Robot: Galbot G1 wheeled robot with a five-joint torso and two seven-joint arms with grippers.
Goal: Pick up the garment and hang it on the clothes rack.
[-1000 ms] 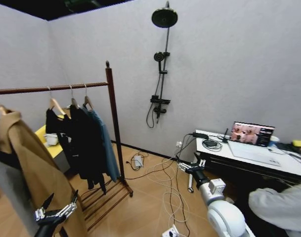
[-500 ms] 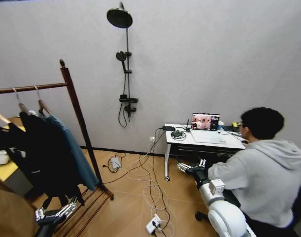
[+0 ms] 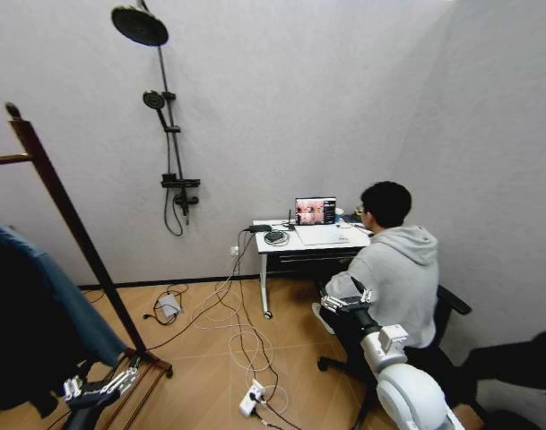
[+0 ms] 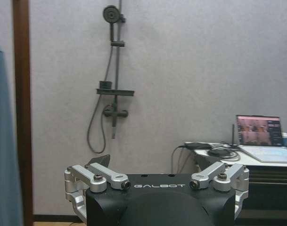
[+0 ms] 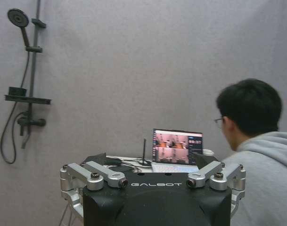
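Note:
The garment (image 3: pixel 82 315), a teal soft jacket, hangs at the far left of the head view beside black coats (image 3: pixel 21 336). It hangs on the clothes rack (image 3: pixel 71 224), whose dark reddish-brown post with a rounded finial slants up the left side. The left wrist view catches the same post (image 4: pixel 21 117) and a strip of the teal cloth (image 4: pixel 2 141). My left gripper (image 3: pixel 100 383) sits low at the bottom left, open and empty, just in front of the rack's base. My right gripper (image 3: pixel 347 301) is held out at the lower right, open and empty, far from the rack.
A black shower pole (image 3: pixel 169 134) is fixed to the back wall. A person (image 3: pixel 394 269) sits at a white desk (image 3: pixel 281 244) with a laptop (image 3: pixel 315 210), close beyond my right gripper. Cables and a power strip (image 3: pixel 250 397) lie on the wooden floor.
The whole head view has swung to the right, so the rack and coats slid to the left edge and the desk and person came toward the middle. Both arms keep their pose.

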